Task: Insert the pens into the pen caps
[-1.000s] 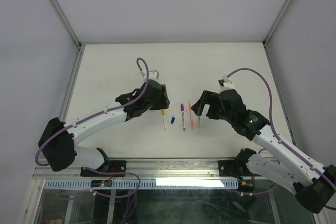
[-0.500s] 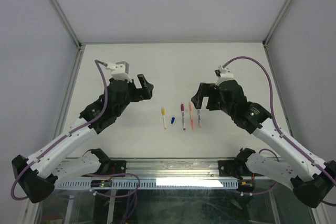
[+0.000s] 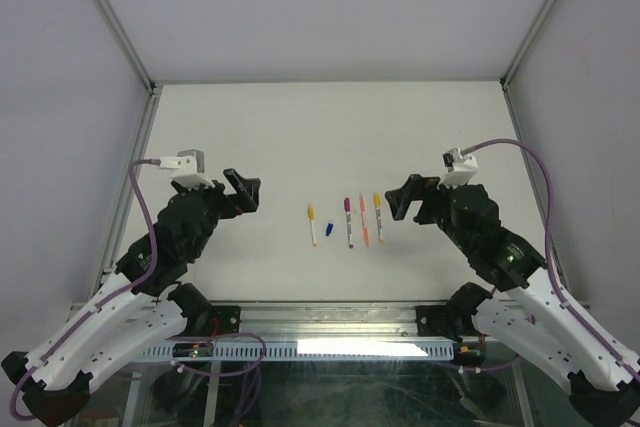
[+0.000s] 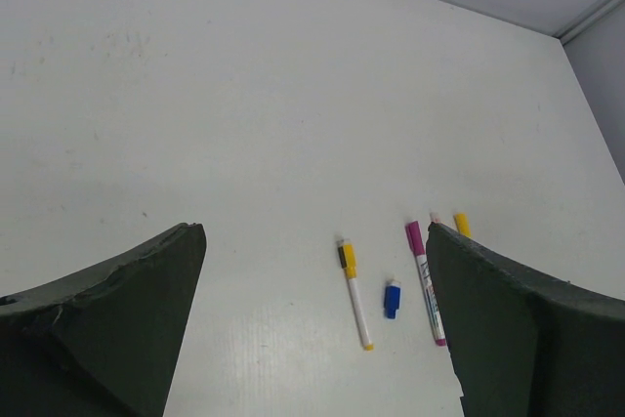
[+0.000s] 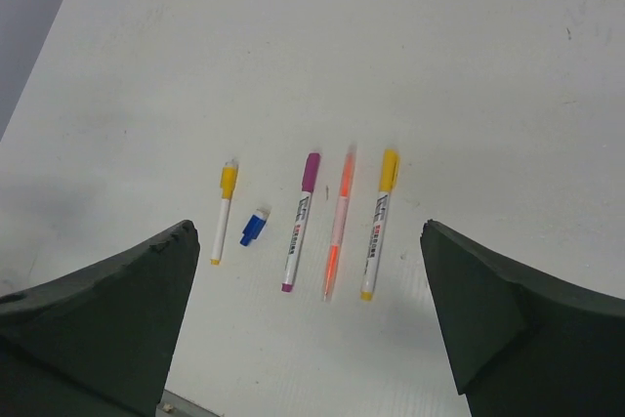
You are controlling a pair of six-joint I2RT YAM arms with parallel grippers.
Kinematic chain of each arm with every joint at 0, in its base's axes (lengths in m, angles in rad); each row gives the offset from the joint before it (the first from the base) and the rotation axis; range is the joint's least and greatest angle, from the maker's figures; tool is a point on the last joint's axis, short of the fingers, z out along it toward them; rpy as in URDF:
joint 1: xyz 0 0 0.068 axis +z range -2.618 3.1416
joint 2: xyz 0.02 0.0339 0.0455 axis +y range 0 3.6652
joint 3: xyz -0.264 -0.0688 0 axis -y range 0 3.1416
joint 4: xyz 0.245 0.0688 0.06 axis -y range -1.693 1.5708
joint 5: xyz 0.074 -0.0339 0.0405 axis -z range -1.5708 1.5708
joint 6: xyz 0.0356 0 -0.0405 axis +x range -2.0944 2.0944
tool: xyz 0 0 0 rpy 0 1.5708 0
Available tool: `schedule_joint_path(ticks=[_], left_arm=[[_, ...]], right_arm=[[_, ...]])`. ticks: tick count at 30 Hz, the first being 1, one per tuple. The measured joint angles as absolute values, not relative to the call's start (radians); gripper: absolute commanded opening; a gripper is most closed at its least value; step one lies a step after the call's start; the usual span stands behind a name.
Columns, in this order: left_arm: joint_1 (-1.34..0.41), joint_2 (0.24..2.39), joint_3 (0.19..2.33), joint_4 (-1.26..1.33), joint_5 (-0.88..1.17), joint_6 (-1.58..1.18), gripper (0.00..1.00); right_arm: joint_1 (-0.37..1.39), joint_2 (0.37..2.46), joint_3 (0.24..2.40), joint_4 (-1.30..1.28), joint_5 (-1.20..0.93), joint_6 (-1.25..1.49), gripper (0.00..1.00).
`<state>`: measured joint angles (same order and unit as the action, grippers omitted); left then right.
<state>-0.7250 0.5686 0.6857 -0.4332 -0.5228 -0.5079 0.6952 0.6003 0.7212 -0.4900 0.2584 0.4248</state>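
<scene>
Both pincers hang above the worktop (image 3: 300, 127) and neither has anything in it. The left pincer (image 3: 244, 191) has its fingers (image 4: 117, 319) spread wide, and through its own camera I see only bare worktop and some pens between them. The right pincer (image 3: 399, 199) is spread wide in the same way and grips nothing.

The pens (image 3: 348, 222) lie flat in a loose row on the worktop, in the space between the two pincers, and no pincer touches them. From the left pincer the row is ahead and toward its right finger, and that finger hides a part of the row. From the right pincer the whole row is ahead, about in the middle of the gap between its fingers.

I count four pens, nearly parallel and apart from each other. Nearest to the left pincer is the short pen (image 5: 224, 214), white, with a yellow cap on the end farther from the pincers and a small yellow tip on the nearer end. Next is the purple pen (image 5: 300, 222), with its purple cap also on the farther end. Then comes the orange pen (image 5: 338, 227), which looks blurred in every view, so I cannot tell if it is capped. Nearest to the right pincer is the yellow pen (image 5: 377, 225), with a yellow cap on the farther end.

The blue cap (image 5: 254, 227) lies alone on the worktop between the short pen and the purple pen, closer to the short pen and a little tilted. As far as I can see it touches neither of them.
</scene>
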Motion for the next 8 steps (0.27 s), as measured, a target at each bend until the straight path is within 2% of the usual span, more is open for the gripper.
schedule_joint_path(ticks=[8], left_arm=[[-0.725, 0.569, 0.685, -0.442, -0.548, -0.508, 0.99]], right_arm=[[0.695, 0.587, 0.701, -0.481, 0.282, 0.425, 1.00]])
